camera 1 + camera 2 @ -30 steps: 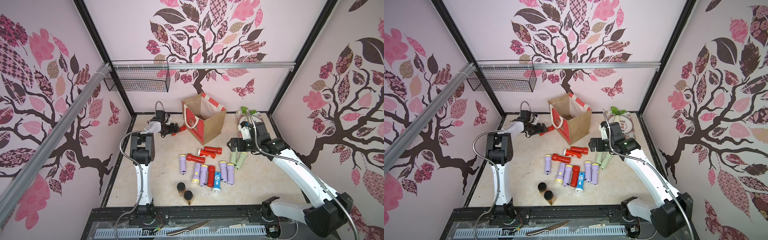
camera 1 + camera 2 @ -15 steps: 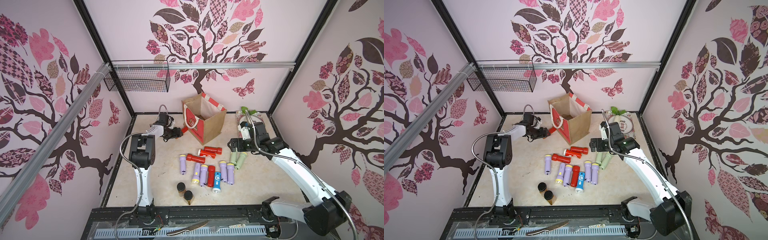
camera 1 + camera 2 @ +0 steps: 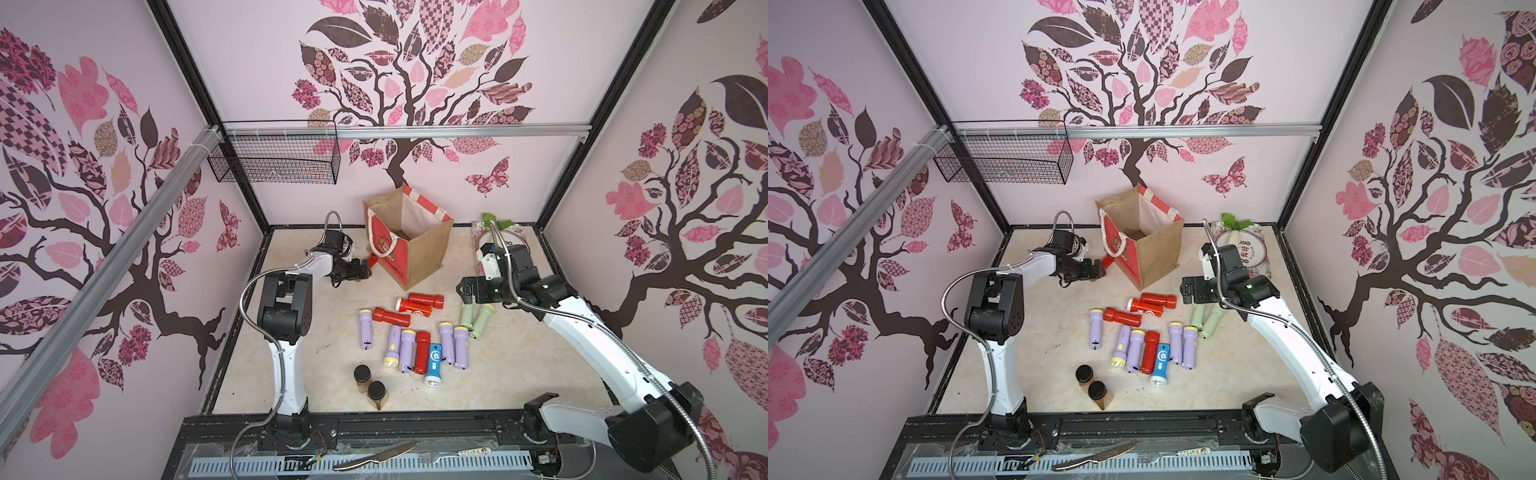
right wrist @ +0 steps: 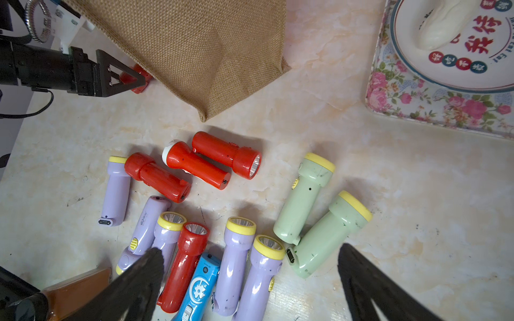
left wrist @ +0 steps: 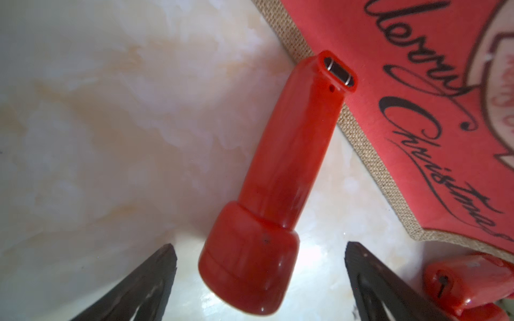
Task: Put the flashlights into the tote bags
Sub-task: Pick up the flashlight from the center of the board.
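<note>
Kim: left gripper (image 3: 365,268) sits nearer the tote bag (image 3: 424,253) now, jaws spread. Red flashlight (image 5: 278,180) lies outside, tail against the front panel. Short of the rim?
Raj: looks so. Right gripper (image 3: 461,291) hangs spread above the flashlight pile (image 3: 415,332), out of the way.

Left arm (image 3: 286,353), right arm (image 3: 582,332): white shells, blk joints, silver flex conduit ea. Left hand (image 3: 368,268), right hand (image 3: 460,291): blk, triangular fingers (image 5: 155,280).
</note>
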